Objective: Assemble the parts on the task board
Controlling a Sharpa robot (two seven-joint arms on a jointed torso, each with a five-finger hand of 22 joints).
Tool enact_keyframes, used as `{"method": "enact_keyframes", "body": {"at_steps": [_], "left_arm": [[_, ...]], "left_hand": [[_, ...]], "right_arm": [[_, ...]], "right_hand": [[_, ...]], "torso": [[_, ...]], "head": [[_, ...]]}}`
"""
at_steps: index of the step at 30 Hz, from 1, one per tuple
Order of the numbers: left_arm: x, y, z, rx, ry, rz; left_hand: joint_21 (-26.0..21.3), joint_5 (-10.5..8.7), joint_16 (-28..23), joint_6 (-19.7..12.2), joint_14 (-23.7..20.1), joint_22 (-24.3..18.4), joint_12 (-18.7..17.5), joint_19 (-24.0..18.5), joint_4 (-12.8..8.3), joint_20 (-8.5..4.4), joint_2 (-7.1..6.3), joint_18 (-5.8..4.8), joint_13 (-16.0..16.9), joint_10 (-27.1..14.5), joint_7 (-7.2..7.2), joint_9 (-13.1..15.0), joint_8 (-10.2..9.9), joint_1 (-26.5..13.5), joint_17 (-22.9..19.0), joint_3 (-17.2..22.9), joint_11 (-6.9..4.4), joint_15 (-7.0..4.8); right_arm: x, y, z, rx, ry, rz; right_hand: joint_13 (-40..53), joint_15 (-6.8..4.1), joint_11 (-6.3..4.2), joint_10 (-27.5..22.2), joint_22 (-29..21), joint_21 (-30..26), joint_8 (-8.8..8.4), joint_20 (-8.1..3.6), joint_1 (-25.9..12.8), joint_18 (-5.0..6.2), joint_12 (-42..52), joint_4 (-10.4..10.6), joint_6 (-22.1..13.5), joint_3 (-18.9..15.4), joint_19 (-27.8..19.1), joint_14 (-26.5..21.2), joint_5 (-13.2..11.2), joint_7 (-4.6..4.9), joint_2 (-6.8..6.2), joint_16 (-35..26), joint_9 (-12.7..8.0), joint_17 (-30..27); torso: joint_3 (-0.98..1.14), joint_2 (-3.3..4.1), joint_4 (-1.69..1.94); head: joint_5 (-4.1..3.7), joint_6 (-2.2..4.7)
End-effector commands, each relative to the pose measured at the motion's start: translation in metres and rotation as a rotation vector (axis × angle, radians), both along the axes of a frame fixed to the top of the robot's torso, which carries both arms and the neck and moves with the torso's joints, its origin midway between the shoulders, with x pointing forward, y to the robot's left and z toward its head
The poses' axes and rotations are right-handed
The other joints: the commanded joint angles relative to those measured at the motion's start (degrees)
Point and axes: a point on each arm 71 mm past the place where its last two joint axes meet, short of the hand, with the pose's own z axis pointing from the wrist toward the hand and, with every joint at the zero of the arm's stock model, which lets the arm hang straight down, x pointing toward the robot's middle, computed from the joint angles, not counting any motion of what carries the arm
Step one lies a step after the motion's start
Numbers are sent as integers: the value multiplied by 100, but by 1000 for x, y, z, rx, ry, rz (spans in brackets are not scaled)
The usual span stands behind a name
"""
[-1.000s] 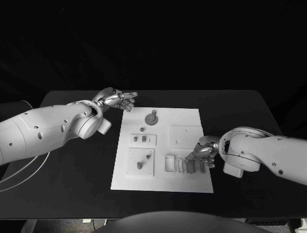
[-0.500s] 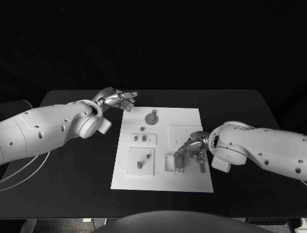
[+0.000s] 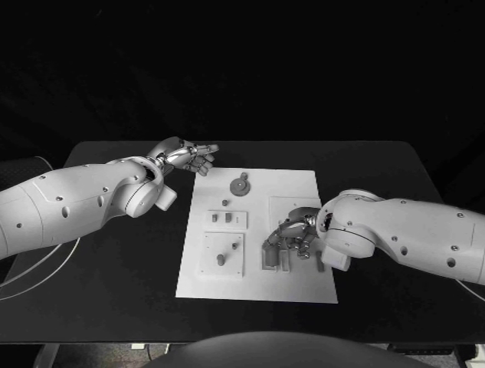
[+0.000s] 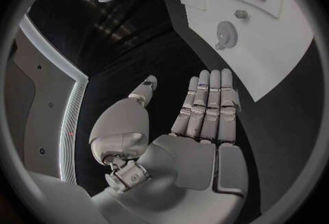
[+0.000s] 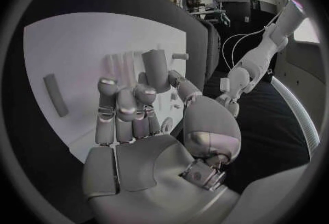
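Fingers (image 5: 118, 104) of the right hand (image 3: 291, 234) curl together over grey parts (image 3: 273, 257) on the task board (image 3: 292, 285); any grasp cannot be told. Left hand (image 3: 189, 159), fingers apart, idles beyond the board. Seat each part squarely before pressing.

White task board (image 3: 297, 192) flat mid-table, round grey part (image 3: 240, 185) at its far end, small grey parts (image 3: 221, 261) in recessed blocks

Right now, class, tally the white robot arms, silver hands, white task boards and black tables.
White robot arms: 2 (left arm, right arm)
Silver many-fingered hands: 2 (left hand, right hand)
White flat task board: 1
Black table: 1
Total: 6
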Motion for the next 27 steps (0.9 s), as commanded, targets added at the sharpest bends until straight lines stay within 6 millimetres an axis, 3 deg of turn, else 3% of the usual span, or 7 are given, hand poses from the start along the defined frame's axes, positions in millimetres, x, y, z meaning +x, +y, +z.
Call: {"method": "enact_keyframes", "body": {"at_steps": [1, 6, 27], "left_arm": [[0, -3, 1, -3, -1, -15], [0, -2, 1, -1, -2, -13], [0, -2, 0, -1, 2, -14]], "left_hand": [[-32, 27, -27, -10, -42, 8, -19, -33, -14, 6, -8, 90, 6, -39, 3, 0, -15, 35, 7, 3, -17, 11], [-33, 27, -29, -11, -43, 8, -20, -34, -16, 6, -8, 90, 7, -40, 3, 1, -15, 37, 8, 4, -16, 11], [-36, 28, -32, -11, -47, 11, -23, -39, -25, 8, -7, 90, 10, -44, 3, 1, -15, 44, 12, 8, -15, 13]], "right_arm": [[-2, 0, -1, -4, 29, 17], [-2, 0, -2, -12, 32, 24], [-3, 2, -10, -44, 39, 31]], "right_hand": [[5, -30, 6, 8, 8, 1, 11, 13, 108, 300, -35, -65, 22, 98, 5, 6, -35, 28, 153, -9, 53, -4], [7, -30, 8, 4, 9, 1, 9, 15, 100, 300, -36, -63, 19, 101, 2, 1, -41, 31, 150, -9, 53, -4], [20, -31, 16, -19, 17, -1, -4, 24, 23, 300, -39, -15, 9, 108, -14, -24, -65, 38, 121, -6, 53, 0]], "torso": [[-4, -2, -3], [5, -2, -7], [6, 1, -6]], "head": [[12, -10], [25, -10], [40, -39]]}}
